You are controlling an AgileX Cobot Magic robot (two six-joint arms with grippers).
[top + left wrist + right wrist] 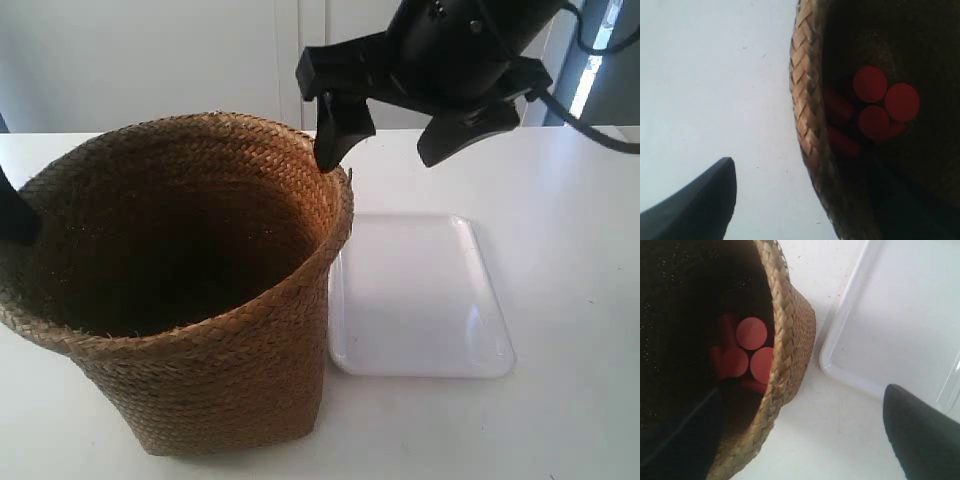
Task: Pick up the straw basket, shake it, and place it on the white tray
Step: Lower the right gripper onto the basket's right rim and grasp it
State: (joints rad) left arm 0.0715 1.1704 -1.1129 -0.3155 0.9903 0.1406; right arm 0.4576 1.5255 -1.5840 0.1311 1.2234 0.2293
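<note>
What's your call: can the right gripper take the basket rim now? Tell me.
Probably yes: the open right gripper straddles the rim of the straw basket, one finger inside, one outside, nothing between.

My table [570, 260] is a plain white top, and two things rest directly on it. The straw basket [215, 385] stands upright on its narrower base, toward the exterior view's left. The white tray [420, 300] lies flat just beside it. In the exterior view the basket's wide rim overhangs the tray's near edge. My right wrist view shows a strip of table between the basket's wall and the tray's rim.
</note>
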